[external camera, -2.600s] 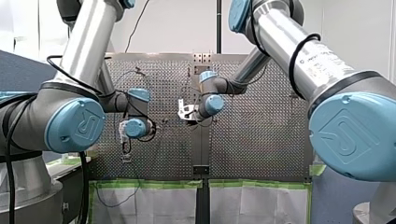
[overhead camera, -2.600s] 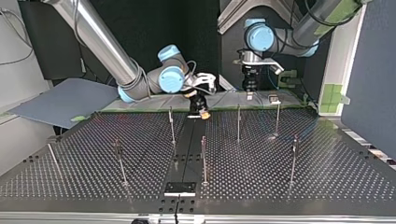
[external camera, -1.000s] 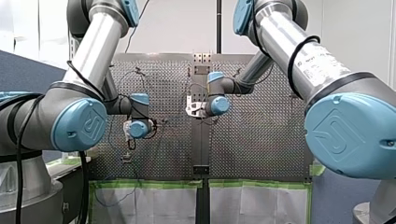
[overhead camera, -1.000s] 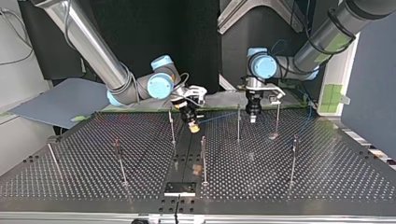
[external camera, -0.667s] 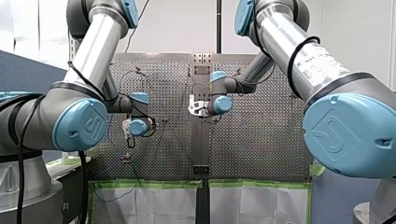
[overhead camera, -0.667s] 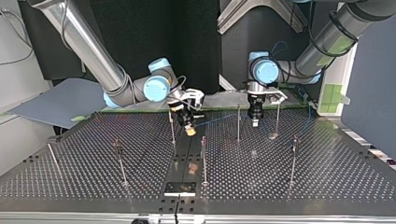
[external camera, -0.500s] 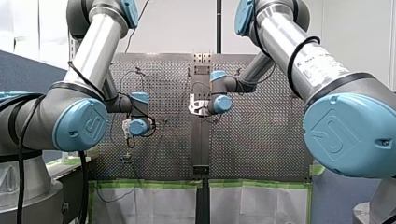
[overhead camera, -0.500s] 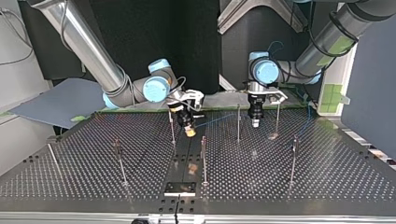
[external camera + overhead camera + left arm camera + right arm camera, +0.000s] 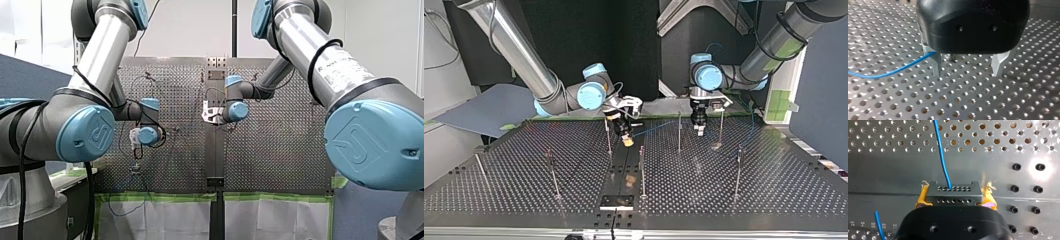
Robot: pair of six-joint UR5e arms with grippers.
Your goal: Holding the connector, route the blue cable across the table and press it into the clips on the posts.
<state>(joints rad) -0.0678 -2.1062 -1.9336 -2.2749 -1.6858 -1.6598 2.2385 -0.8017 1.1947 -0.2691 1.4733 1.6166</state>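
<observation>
My right tool [image 9: 627, 141] gripped the connector [image 9: 953, 192]; the cable [image 9: 941, 155] ran from it over the worktop [image 9: 960, 105] to one finger of my open left tool [image 9: 967, 72]

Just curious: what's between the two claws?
In the top view, the blue cable and one post lie between my right gripper and my left gripper.

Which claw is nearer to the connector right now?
Right. My right claw grips the connector between its yellow pads, the blue cable leaving its face. My left claw hangs apart over the table, open, the cable meeting one finger.
</observation>
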